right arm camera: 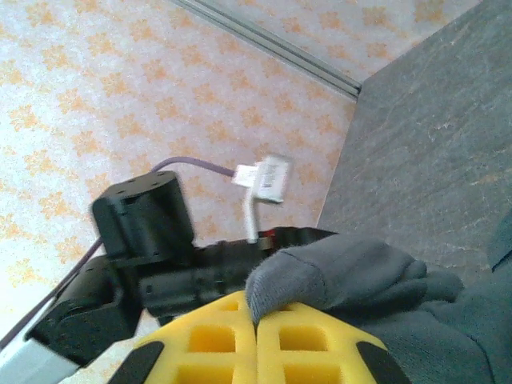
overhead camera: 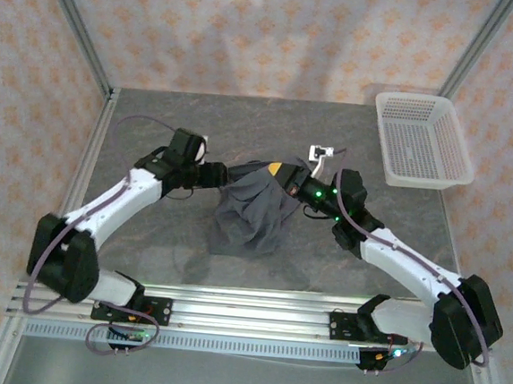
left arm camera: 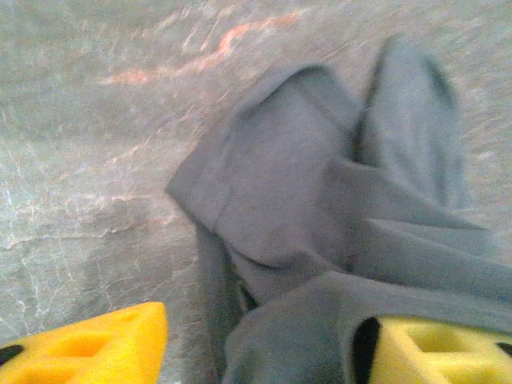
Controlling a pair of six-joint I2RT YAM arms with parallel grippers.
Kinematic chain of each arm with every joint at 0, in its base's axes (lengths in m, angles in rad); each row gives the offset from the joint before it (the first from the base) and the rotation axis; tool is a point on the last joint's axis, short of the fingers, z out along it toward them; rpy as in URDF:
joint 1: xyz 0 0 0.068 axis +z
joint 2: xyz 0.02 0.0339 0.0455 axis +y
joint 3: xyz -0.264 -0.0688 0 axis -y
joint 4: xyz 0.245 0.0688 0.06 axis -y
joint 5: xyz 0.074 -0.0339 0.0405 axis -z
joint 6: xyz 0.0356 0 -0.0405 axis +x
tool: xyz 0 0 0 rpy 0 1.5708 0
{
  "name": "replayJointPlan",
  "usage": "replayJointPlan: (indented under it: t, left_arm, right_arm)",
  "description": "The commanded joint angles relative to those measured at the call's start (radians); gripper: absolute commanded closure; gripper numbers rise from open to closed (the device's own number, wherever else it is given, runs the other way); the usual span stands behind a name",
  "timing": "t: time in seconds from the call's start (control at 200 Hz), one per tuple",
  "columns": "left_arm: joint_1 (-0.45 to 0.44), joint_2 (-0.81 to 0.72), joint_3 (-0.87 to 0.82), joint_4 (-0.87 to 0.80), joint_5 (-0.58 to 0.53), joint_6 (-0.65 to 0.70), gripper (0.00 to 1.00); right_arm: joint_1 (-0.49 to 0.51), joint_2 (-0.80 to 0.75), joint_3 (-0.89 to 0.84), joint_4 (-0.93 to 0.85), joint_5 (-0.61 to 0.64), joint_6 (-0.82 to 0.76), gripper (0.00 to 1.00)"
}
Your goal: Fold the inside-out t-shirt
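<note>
Dark slate-grey soft-cloth short-sleeved t-shirt (overhead camera: 250, 214) sits bunched on the mottled grey bench (overhead camera: 145, 236). Its bulk is heaped on the near side of both sets of jaws, top edge raised between them. Right gripper (right arm camera: 256, 308): jaws pressed together on a small fold of the shirt, pinched right at the yellow tips. Left gripper (left arm camera: 256, 348): jaws apart, cloth loose between them and draped over one pad, nothing gripped. A hemmed edge (sleeve or bottom, can't tell) lies just ahead of them. My read: the step is a left grip so the shirt can be spread flat before any fold. To do it well, use the right clamp as anchor, push the left jaws onto that hemmed edge alone, not the stacked layers, and close fully. Then draw the two apart sideways and low. Right pinch looks shallow, so pull gently. White plastic mesh basket (overhead camera: 421, 139) sits beyond and outboard of the right jaws, well apart, not in play.
</note>
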Motion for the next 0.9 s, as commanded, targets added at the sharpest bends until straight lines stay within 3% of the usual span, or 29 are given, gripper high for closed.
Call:
replayJointPlan:
  t: [0.0, 0.125, 0.185, 0.395, 0.47, 0.525, 0.63, 0.68, 0.836, 0.896]
  left_arm:
    - [-0.012, -0.169, 0.009, 0.013, 0.116, 0.133, 0.30]
    - [-0.056, -0.229, 0.040, -0.032, 0.136, 0.168, 0.25]
    - [-0.068, -0.200, 0.076, -0.073, 0.105, 0.157, 0.25]
    - [-0.122, -0.085, 0.103, -0.041, 0.231, 0.261, 0.26]
    - [-0.148, -0.085, 0.076, -0.002, 0.228, 0.283, 0.25]
    - [-0.154, -0.096, 0.043, 0.033, 0.169, 0.271, 0.25]
    - [-0.154, -0.087, 0.021, 0.019, -0.080, 0.221, 0.25]
    - [-0.153, -0.074, 0.027, 0.011, -0.136, 0.214, 0.25]
    - [-0.151, -0.045, 0.055, 0.043, -0.141, 0.196, 0.25]
    - [-0.152, -0.029, 0.078, 0.044, -0.096, 0.209, 0.36]
  right_arm:
    - [-0.011, -0.026, 0.052, -0.016, -0.048, -0.057, 1.00]
    - [-0.014, -0.003, 0.071, -0.038, -0.090, -0.084, 1.00]
    - [-0.014, 0.005, 0.080, -0.038, -0.122, -0.094, 1.00]
    - [-0.014, 0.000, 0.116, -0.098, -0.161, -0.134, 1.00]
    - [-0.014, -0.002, 0.127, -0.118, -0.161, -0.143, 1.00]
    - [-0.014, -0.003, 0.131, -0.121, -0.164, -0.142, 1.00]
    - [-0.014, 0.000, 0.135, -0.104, -0.189, -0.126, 1.00]
    - [-0.013, 0.002, 0.136, -0.092, -0.216, -0.121, 1.00]
    - [-0.011, -0.004, 0.135, -0.091, -0.281, -0.124, 1.00]
    - [-0.011, -0.013, 0.129, -0.106, -0.277, -0.138, 1.00]
